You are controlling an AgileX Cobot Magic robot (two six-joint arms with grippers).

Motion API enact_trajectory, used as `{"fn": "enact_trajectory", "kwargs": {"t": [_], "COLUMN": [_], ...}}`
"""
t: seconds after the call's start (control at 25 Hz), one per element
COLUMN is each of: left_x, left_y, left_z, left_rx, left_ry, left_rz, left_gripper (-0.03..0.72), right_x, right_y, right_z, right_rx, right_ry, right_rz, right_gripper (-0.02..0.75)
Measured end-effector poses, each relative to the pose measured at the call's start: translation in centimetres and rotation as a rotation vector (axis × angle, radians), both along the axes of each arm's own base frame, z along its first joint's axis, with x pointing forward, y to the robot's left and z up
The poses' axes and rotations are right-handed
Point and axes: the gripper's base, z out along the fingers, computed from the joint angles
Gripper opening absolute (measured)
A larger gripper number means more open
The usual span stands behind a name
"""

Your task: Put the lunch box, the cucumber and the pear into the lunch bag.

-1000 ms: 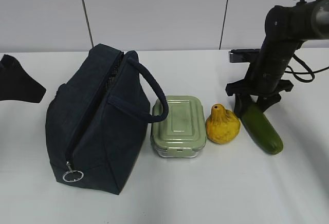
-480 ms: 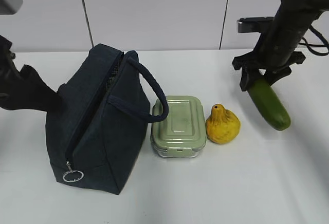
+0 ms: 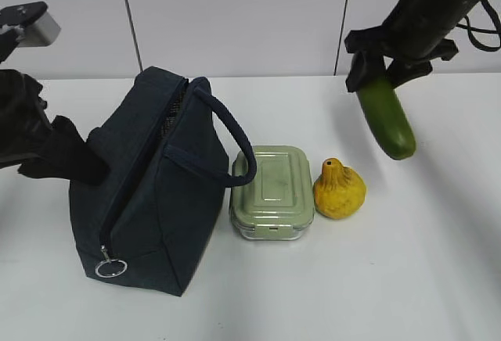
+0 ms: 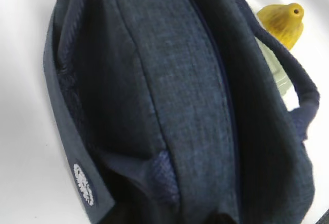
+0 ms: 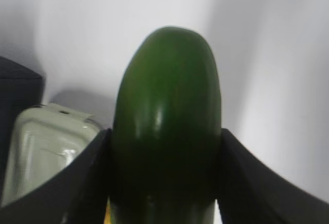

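Hanging clear above the white table (image 3: 407, 278) in the exterior view, the cucumber (image 3: 387, 118) is clamped at its upper end by the right gripper (image 3: 379, 69), tilted with its free end pointing down, well apart from the pear (image 3: 339, 190) below and to its left. The pear sits just beside the lunch box (image 3: 272, 191), whose sage-green lid is on, and the lunch box stands against the navy lunch bag (image 3: 145, 184), under the bag's loop handle (image 3: 231, 134). Bare tabletop lies in front of all three and to the right of the pear. The left gripper (image 3: 74, 163) is at the bag's left upper side; it is about half open. The silver ring pull (image 3: 111, 267) hangs at the near end of the zipper. From the left wrist, the bag fills nearly everything, its zipper seam running lengthwise, with the pear top (image 4: 284, 22) and a sliver of lunch box (image 4: 275, 72) past the handle; the dark fingertips just show at the bottom edge. From the right wrist, dark fingers (image 5: 85, 183) press both sides of the cucumber (image 5: 167, 126), with the lunch box lid (image 5: 43, 147) below left.
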Motion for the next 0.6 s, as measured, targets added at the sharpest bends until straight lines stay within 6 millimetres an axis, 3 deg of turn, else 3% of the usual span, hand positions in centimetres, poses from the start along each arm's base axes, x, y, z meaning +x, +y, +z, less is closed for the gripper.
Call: {"fn": "enact_trajectory", "kwargs": {"t": [0.24, 0.36, 0.6], "left_x": [0.3, 0.4, 0.5], "left_y": [-0.1, -0.1, -0.2], "left_z": [-0.5, -0.5, -0.5], "left_rx": [0.004, -0.002, -0.009], "left_ry": [0.013, 0.009, -0.004], "left_rz": [-0.01, -0.007, 0.005], "left_gripper": [0.043, 0.01, 0.003], "right_x": [-0.1, -0.5, -1.6], "right_y": [2.0, 4.3, 11.1], "right_z": [1.6, 2.3, 5.1], "right_rx": [0.105, 0.122, 0.216], "right_ry": [-0.042, -0.064, -0.181], "right_rz": [0.056, 0.118, 0.261], "right_gripper": [0.401, 0.401, 0.401]}}
